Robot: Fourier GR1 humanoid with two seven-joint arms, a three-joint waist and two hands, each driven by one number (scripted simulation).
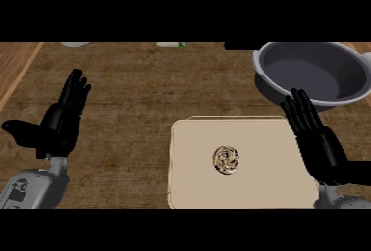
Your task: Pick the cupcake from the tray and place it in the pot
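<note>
The cupcake (pixel 226 160) sits mid-tray (pixel 196 191); the pot (pixel 311 73) stands beyond the tray; right hand (pixel 316 142) over the tray's edge and left hand (pixel 62 120) beside it, fingers straight, holding nothing.

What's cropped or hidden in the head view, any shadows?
Head view: the pot is cut by the right edge, its inside dark and shaded; the right hand overlaps the pot's rim and the tray's right edge; the cupcake shows in full on the tray, no clear shadow round it; the left hand rests open at left; two small things at the top edge are cropped, unidentifiable.
</note>
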